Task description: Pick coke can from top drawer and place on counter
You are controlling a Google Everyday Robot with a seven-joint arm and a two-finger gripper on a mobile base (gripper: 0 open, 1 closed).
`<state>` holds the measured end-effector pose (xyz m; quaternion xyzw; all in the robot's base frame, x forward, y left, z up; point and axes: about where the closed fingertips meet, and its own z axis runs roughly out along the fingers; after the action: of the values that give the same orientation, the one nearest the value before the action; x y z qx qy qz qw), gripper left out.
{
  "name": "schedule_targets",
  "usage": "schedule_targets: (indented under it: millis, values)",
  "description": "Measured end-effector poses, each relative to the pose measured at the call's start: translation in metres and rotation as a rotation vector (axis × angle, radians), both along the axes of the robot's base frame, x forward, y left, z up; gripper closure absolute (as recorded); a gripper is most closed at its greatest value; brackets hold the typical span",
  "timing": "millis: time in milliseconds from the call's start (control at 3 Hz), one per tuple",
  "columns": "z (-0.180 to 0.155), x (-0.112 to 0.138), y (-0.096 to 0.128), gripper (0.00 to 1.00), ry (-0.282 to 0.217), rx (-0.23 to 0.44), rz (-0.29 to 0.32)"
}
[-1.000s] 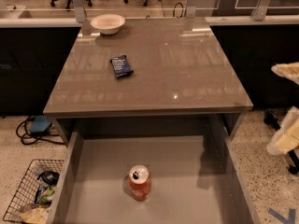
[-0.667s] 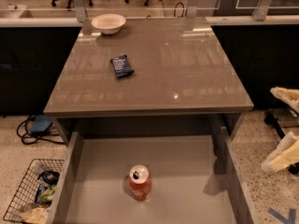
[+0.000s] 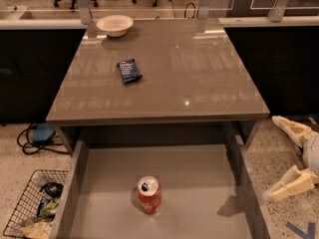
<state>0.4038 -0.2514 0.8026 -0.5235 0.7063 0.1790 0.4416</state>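
The small orange-red aluminium coke can (image 3: 149,194) with its silver top and pull tab stands upright on the flat matte floor of the wide, shallow grey top drawer (image 3: 204,176). The drawer is pulled out from under the front edge of the large glossy grey-brown stone-like counter (image 3: 199,83). The can sits in front of the counter and a little left of its middle line, apart from every drawer wall. The two-finger gripper (image 3: 269,157), with cream-coloured fingers (image 3: 295,129), hangs off the counter's front right corner, outside the drawer's right wall and over the speckled floor. Its fingers are spread wide, with nothing between them, and it is well apart from the can. On the counter itself, a flat dark blue snack packet (image 3: 129,70) lies left of centre, and a shallow white bowl (image 3: 115,25) rests near the far left corner. Below the counter's front left corner, beside the drawer's left wall, a black wire basket (image 3: 24,205) holds crumpled trash. A dark cable (image 3: 30,142) lies coiled on the floor left of the counter.
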Motion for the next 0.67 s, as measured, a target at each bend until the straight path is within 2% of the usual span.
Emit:
schedule_targets:
  millis: [667]
  values:
    - [-0.0147,0.001,0.0054,0.0,0.009,0.033,0.012]
